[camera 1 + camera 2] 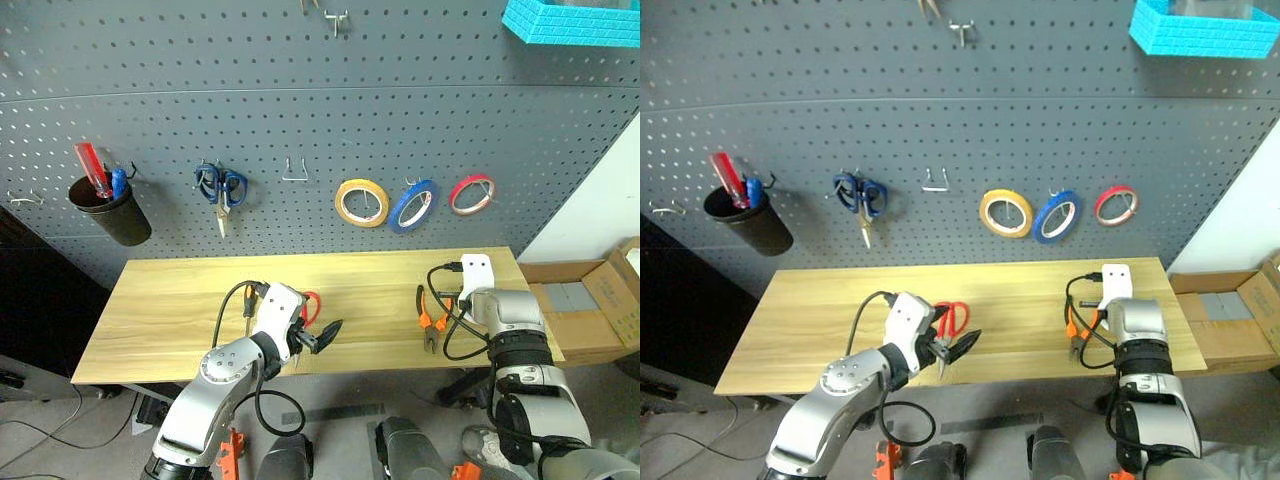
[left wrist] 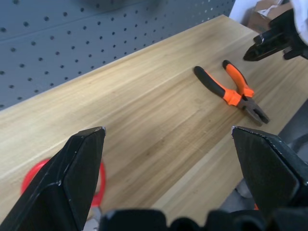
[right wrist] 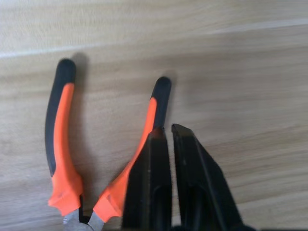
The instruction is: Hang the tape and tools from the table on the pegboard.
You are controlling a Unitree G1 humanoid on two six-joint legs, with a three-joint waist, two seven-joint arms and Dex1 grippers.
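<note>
Progress stands at roughly a third, judging from how things lie. The blue tape (image 1: 413, 205) already hangs on the pegboard (image 1: 300, 110), between a yellow roll (image 1: 362, 203) on its left and a smaller red roll (image 1: 471, 194) on its right. Blue-handled scissors (image 1: 221, 188) hang further left, and a black cup (image 1: 110, 212) holding a red-handled tool sits at the far left of the board; these are not part of the job.

Three tools remain on the table (image 1: 180, 300). The pliers (image 1: 430, 318) lie flat near the right end, handles spread and pointing toward the far edge, nose toward the near edge. The red-handled scissors (image 1: 951, 320) lie near the middle, close to the near edge. The slim screwdriver lies on the tabletop, partly hidden by the left arm.

The right gripper (image 3: 169, 137) is down at the pliers with its two fingers pressed together. In the right wrist view they sit against the outer side of the right-hand handle rather than around it, so nothing appears to be clamped and the pliers look not yet picked up. The left gripper (image 2: 168, 137) hovers over the near edge with its fingers spread wide and empty, the red scissor loops just beside its left finger.

Still to do, as I judge it: grasp and hang the pliers, then the scissors, and the screwdriver.
</note>
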